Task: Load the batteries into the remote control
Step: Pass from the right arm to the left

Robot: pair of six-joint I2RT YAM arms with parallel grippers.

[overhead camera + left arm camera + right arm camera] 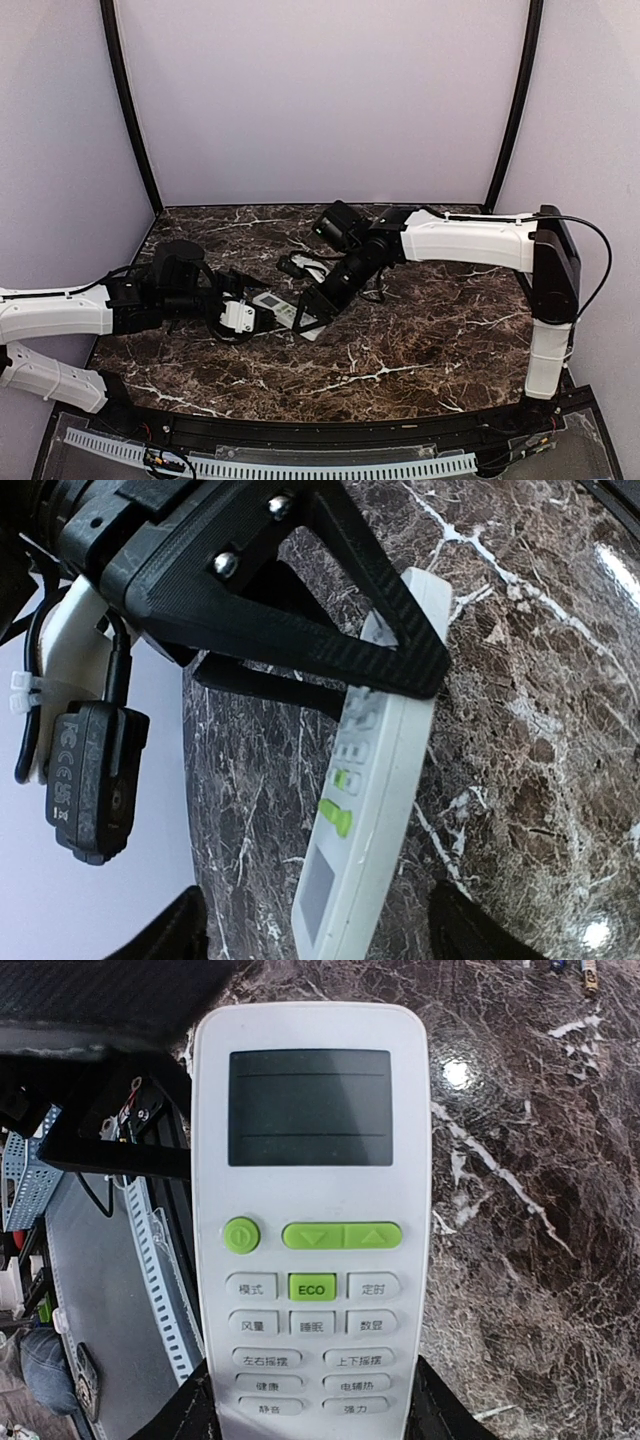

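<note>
Left wrist view: the left tool (322,935) is seen with its fingers apart, one on each side of the display end of the remote control (375,780). A gap is left on both sides, so nothing is gripped by it.

Further along the handset, the button end is clamped by the right tool (392,675). In the right wrist view its fingers are pressed against both long edges.

The handset is held face up, with screen and buttons showing; the back is not shown. It is lifted off the marble worktop (430,340).

At the far edge of the right wrist view, two tiny specks are noted, possibly the batteries (587,972). They are too small to confirm.

Risks, as judged:
- If the right grip is released before the left is firm, the handset may be dropped.
- If the left fingers are closed off-centre, it may be twisted or levered out of the right grip.
</note>
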